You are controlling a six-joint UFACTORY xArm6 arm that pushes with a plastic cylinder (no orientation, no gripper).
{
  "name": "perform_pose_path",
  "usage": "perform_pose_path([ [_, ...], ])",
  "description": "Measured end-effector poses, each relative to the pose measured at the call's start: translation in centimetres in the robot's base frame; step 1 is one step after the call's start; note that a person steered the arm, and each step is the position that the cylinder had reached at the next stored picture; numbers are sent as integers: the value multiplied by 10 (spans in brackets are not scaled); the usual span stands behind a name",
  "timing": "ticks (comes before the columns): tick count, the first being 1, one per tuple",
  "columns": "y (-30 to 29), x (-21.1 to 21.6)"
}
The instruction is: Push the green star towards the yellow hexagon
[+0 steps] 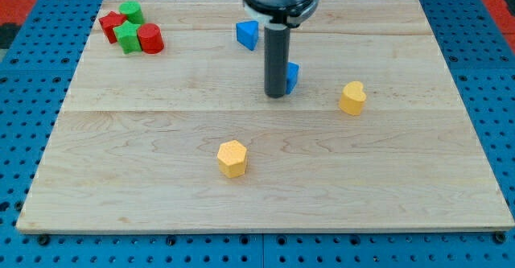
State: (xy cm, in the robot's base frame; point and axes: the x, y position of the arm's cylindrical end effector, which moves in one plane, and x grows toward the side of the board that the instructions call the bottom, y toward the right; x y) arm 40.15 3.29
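The green star [126, 35] lies at the view's top left, in a tight cluster of blocks. The yellow hexagon [232, 158] sits low in the middle of the wooden board [402, 187]. My tip [276, 95] stands near the board's middle, well to the right of the green star and above the yellow hexagon. It is close against the left side of a blue block [292, 76], which the rod partly hides.
In the cluster with the star are a green block [132, 12], a red star-like block [111, 26] and a red cylinder [150, 39]. A blue triangle [247, 34] lies at top centre. A yellow rounded block [352, 97] lies at the right.
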Motion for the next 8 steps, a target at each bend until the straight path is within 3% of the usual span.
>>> perform_pose_path([
  [1, 22, -11],
  [2, -46, 21],
  [3, -162, 27],
  [4, -250, 12],
  [5, -277, -41],
  [6, -275, -97],
  [8, -200, -100],
])
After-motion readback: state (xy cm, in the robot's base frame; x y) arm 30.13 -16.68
